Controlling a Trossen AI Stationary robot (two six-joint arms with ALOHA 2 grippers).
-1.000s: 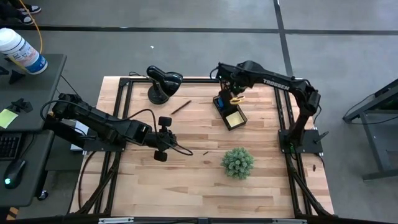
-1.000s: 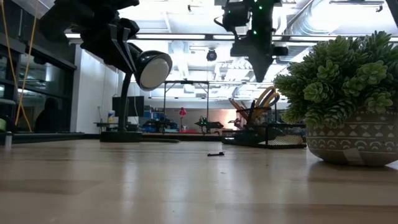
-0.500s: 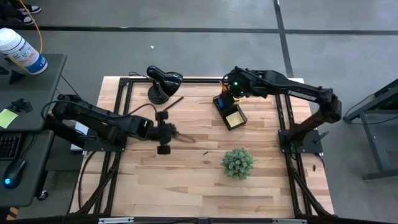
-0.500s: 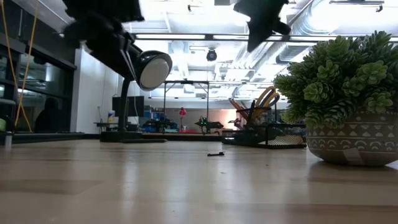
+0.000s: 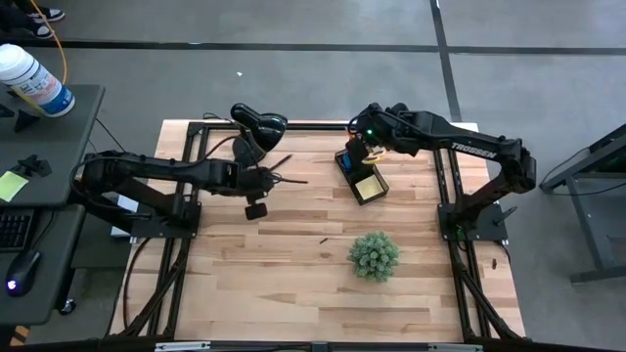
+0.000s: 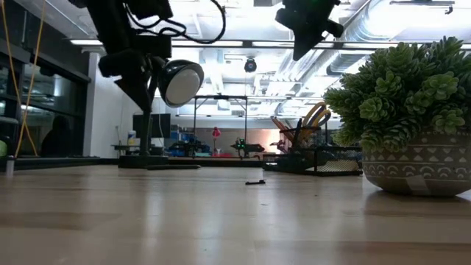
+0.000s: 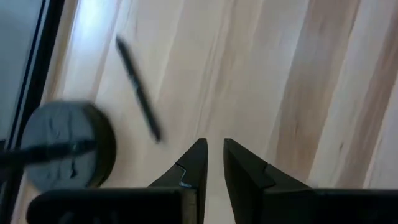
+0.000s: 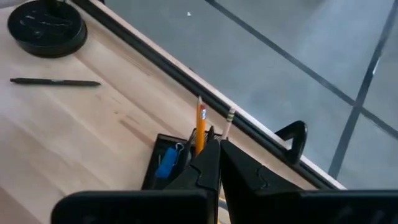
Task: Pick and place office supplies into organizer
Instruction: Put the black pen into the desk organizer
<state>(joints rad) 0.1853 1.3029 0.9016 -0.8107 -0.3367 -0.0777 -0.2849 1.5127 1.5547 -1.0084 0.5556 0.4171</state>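
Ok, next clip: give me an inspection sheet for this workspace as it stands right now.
Surface: wooden table, black frame rails along its edges.
Job's things: organizer holds pencils and a yellow pad; one black pen lies loose by the lamp base; a small dark item lies mid-table.
Clutter: desk lamp; potted plant.
Grippers: left gripper above the pen, fingers nearly together, empty; right gripper over the organizer, fingers together.
Cables: a cable loops by the left wrist.
Surroundings: side desk with a bottle.
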